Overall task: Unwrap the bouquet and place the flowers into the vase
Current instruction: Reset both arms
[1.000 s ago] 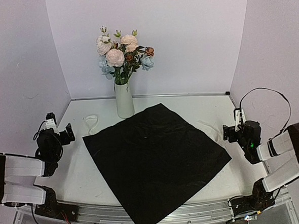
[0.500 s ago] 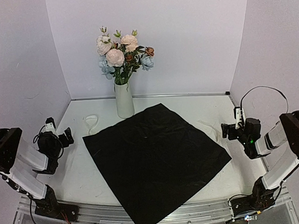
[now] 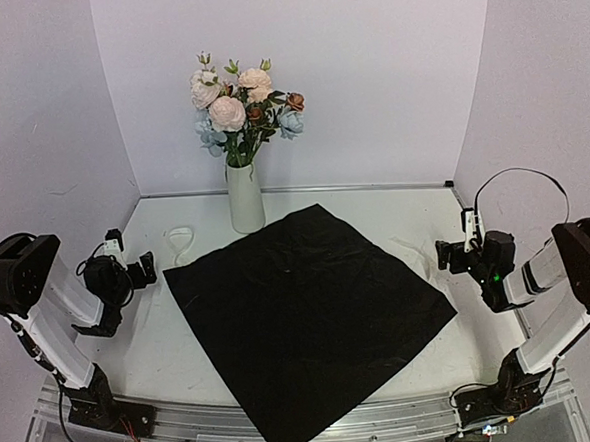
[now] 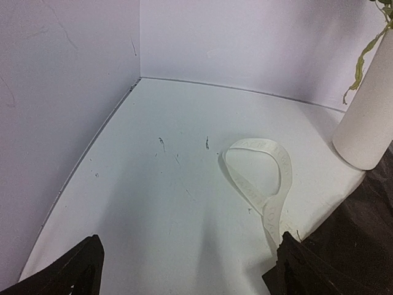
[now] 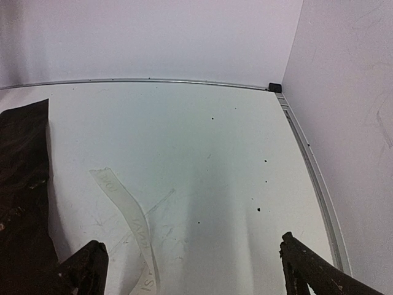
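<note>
At the far edge of the surface [image 3: 162,334], left of its middle, the long-stemmed pink, peach, white and pale blue artificial flowers [image 3: 240,102] stand upright in the tall slim matte white vase [image 3: 244,196], exactly as they did a second ago. None of the things has shifted. The large black wrapping sheet [image 3: 311,315] lies flat and open across the middle, one corner reaching over the near edge. The cream ribbon loop [image 3: 181,238] sits near the vase toward the left edge, and a second cream ribbon strip [image 3: 409,248] lies by the sheet's right corner. What has changed is my arms. The left arm has unfolded from its low tuck, its elbow now raised, and the left hand [image 3: 138,271] has slid a little inward from the left edge. Its wrist view shows the fingers spread wide, with only bare surface and the loop ahead of them. The right arm has lifted the same way, while the right hand [image 3: 450,259] has barely left its place by the right edge. It is spread wide too and holds nothing. I read this as both arms starting to move out, not yet grasping anything. With the bouquet still unwrapped and every stem I can see in the vase, I judge the task barely begun, and grasps still look called for.
</note>
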